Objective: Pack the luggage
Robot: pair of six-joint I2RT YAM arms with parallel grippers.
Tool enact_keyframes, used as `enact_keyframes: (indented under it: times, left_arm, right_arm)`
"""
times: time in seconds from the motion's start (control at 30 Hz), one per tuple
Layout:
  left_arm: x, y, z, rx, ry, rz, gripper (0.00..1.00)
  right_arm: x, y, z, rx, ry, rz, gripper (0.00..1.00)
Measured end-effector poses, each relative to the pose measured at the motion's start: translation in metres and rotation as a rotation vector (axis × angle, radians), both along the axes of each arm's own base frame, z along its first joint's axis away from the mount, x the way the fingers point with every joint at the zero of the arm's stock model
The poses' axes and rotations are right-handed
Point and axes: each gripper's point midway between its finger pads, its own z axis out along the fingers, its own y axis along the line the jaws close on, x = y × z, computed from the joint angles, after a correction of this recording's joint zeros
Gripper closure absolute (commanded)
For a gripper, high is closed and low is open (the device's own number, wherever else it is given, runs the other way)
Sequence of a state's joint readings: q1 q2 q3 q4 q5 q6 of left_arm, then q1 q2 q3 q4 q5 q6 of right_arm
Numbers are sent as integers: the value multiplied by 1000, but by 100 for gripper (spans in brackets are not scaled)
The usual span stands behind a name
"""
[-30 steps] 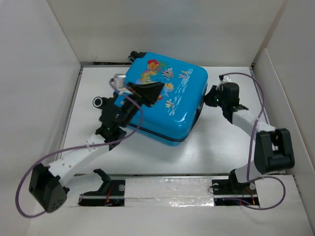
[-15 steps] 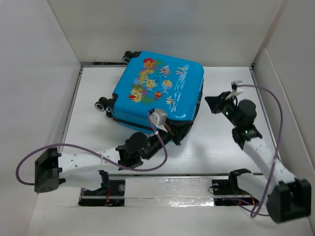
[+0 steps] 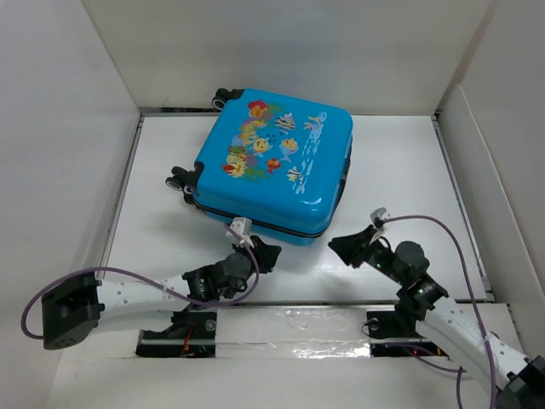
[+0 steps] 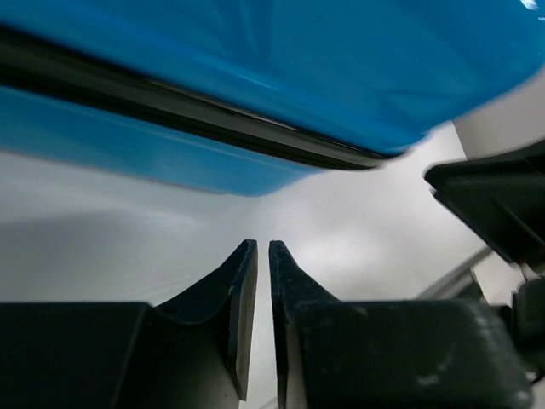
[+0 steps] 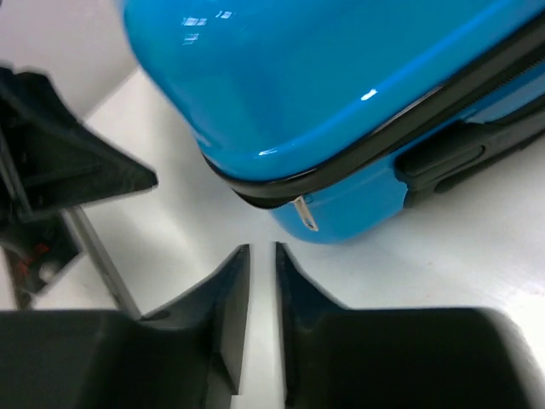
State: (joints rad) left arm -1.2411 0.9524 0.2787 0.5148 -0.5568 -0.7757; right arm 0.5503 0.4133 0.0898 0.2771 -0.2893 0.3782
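Top view: the suitcase lies flat and closed on the tabletop in the upper middle of the frame, printed shell upward, wheels at its upper-left side. Both hands sit just below its lower edge, apart from it. The left hand, at lower centre-left, is all but clenched, with only a thin slit between its fingers and nothing in it. The right hand, at lower centre-right, stands slightly released and is likewise empty. In the right wrist view a small zip pull hangs at the rounded corner, under the dark seam that divides the two shells. Since the case appears shut, the step in hand is probably securing or checking that closure. If so, spread the right fingers wider before you advance, and line the pull up with the gap between them. Close on the tab itself, not the glossy shell, which looks likely to slip. Keep the left hand low by the lower edge so you can steady the case if it slides, and draw along the seam, not away from it.
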Motion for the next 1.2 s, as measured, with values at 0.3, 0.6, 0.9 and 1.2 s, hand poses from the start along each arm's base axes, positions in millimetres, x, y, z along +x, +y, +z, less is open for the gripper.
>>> enact_keyframes:
  times: [0.3,0.6,0.9,1.2]
  left_arm:
    - [27,22,-38,-15,106,88,86]
    - [23,7,-36,-52,110,20,86]
    - [21,0,-37,-61,113,-8,87]
    - [21,-4,-36,-71,109,-21,87]
  right_arm:
    - [18,18,-48,-148,97,-17,61]
    - [40,23,-48,-176,39,-76,55]
    - [44,25,-39,-170,-16,-77,60]
    - [39,33,-42,-165,-3,-46,100]
